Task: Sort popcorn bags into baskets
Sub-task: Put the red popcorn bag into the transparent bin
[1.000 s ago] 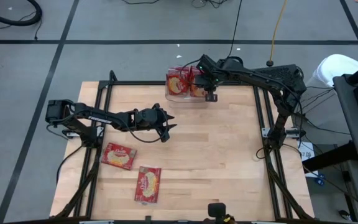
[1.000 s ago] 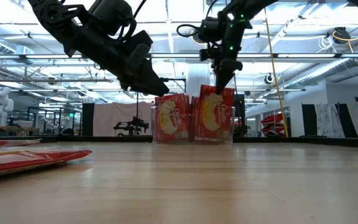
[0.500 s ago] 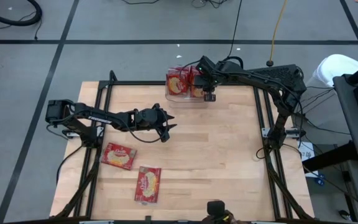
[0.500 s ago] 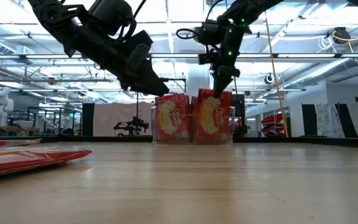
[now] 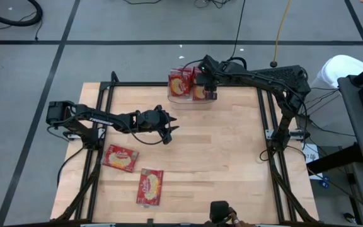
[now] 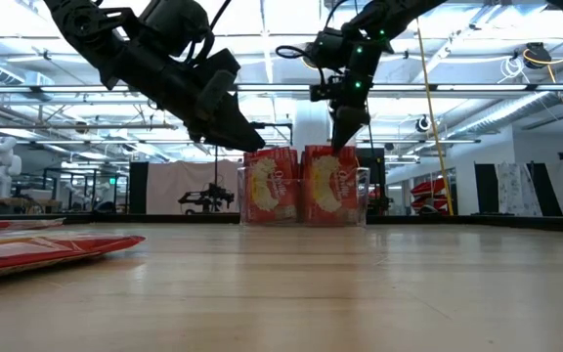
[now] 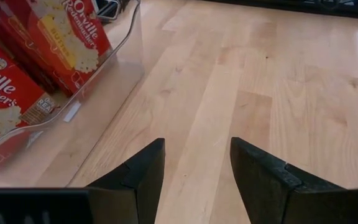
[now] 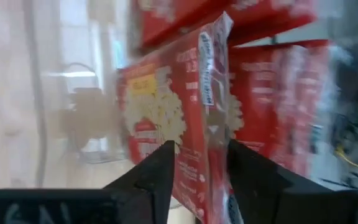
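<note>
At lower left of the high view, two popcorn bags (image 5: 120,157) are lying flat on the bench (image 5: 219,164), waiting. The left end effector (image 5: 167,130) is hovering mid-bench, fingers parted, empty. At upper centre, the right end effector (image 5: 210,94) is spreading its fingers around an upright popcorn bag (image 8: 185,118) in the clear basket (image 5: 180,96); it should lift straight up so the bag stays seated.

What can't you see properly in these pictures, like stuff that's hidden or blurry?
- How many red popcorn bags stand in the clear plastic bin: they overlap in the high and low views.
- Whether the right hand grips or has let go of the bag between its fingers: the right wrist view is blurred.
- The two flat red bags near the left arm: squashed edge-on and cut off in the low view.
- The print on them: too small from above.
</note>
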`<action>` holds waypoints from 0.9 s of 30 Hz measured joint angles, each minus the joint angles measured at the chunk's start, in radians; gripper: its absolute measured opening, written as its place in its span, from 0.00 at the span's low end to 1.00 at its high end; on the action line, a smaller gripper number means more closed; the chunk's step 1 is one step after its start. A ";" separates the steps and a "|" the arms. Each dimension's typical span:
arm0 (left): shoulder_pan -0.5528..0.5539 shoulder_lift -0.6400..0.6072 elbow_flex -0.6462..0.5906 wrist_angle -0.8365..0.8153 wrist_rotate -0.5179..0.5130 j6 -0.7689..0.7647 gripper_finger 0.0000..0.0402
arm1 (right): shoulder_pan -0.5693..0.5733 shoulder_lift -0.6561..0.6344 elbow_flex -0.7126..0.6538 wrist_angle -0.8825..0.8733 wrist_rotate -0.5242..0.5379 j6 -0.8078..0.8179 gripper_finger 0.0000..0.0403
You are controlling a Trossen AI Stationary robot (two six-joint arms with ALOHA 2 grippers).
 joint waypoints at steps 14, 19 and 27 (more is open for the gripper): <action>-0.018 0.000 0.000 -0.028 -0.004 -0.004 0.46 | 0.011 -0.086 0.000 0.071 0.135 0.095 0.48; -0.018 0.000 0.000 -0.034 -0.006 -0.025 0.46 | 0.056 -0.180 0.000 0.041 0.049 0.203 0.49; -0.018 -0.001 0.000 -0.144 -0.023 -0.082 0.46 | 0.191 -0.364 -0.147 0.099 -0.051 0.324 0.49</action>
